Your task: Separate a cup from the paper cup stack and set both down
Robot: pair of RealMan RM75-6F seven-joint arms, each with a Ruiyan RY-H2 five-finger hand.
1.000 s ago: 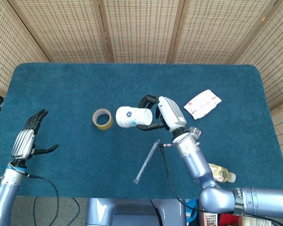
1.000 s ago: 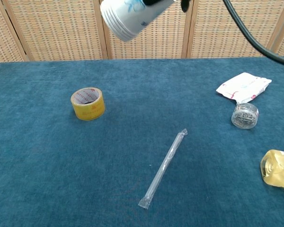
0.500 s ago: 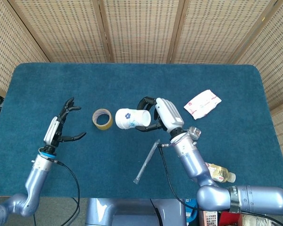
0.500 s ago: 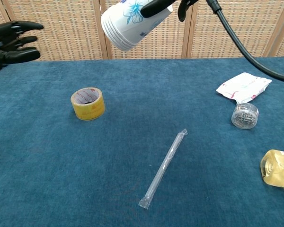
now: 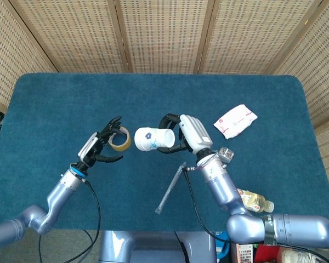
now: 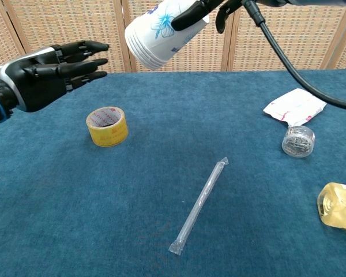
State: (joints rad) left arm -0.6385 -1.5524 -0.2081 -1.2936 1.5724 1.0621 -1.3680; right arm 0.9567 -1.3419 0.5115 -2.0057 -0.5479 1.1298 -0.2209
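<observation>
Cup stack (image 6: pixel 158 32) is up in the air over mid-table, tipped on its side, rim end pointing toward our left. Nearest us on the table (image 6: pixel 75 219): wrapped straw (image 6: pixel 199 205), bottle (image 6: pixel 339 206) at the right edge. Further back: tape roll (image 6: pixel 106 126), a small clear jar (image 6: pixel 299 141), a white packet (image 6: pixel 296 106).

Right hand (image 5: pixel 187 132) grips the stack at the base end, fingers wrapped round it. Left hand (image 6: pixel 49 69) holds nothing, fingers apart and stretched toward the rim end.

Change: a second ago our left hand sat at the far left table edge; it has swung in and now hovers over the tape roll, just beside the stack but not touching. The stack itself barely moved.

We judge this as the approach to the pull-off: nothing separated yet, both set-downs pending. Next we need the left fingers to close on the outermost cup only.
</observation>
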